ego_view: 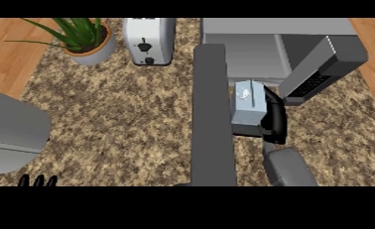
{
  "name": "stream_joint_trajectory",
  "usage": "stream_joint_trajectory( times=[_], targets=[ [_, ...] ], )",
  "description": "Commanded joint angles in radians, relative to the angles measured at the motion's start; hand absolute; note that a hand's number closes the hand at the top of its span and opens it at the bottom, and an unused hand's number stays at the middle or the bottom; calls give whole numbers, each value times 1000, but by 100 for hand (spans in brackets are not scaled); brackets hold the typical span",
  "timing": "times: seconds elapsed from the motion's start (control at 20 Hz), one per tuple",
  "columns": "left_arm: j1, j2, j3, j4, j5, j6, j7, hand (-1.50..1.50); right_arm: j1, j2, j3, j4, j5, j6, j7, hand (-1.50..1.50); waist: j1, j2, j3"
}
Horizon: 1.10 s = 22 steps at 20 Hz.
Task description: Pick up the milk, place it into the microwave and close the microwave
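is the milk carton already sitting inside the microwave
No, the milk carton is held by the right hand just in front of the microwave, whose door hangs open.

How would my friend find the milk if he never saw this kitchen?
Start at the big grey microwave at the counter's far side, its door swung open. Just before its opening, the right hand holds the milk: a small pale carton with a folded peak, unlike the shiny toaster.

Right hand (pixel 273 119) curled round the milk (pixel 247 103), just in front of the open microwave (pixel 253 49). Left hand (pixel 36 181) resting low, fingers up. Toaster (pixel 149 39) beside a plant (pixel 84 37).
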Motion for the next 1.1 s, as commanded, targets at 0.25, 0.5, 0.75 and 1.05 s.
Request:
stream_joint_trajectory(
  times=[0.25,0.5,0.75,1.05],
  targets=[
    [-7,8,24,21,2,-21,-9,-150,-316,6,-120,440,-77,-71,-81,150,12,5,1],
    [26,7,25,42,-7,-48,-47,-150,-433,5,-188,686,-62,-117,-190,150,25,8,1],
    [-51,23,35,65,6,-57,-22,-150,-518,-64,-235,859,-15,-159,-215,150,55,25,3],
    [-48,28,43,119,7,-78,-38,-150,-559,-129,-249,954,4,-144,-280,150,71,34,3]
  ],
)
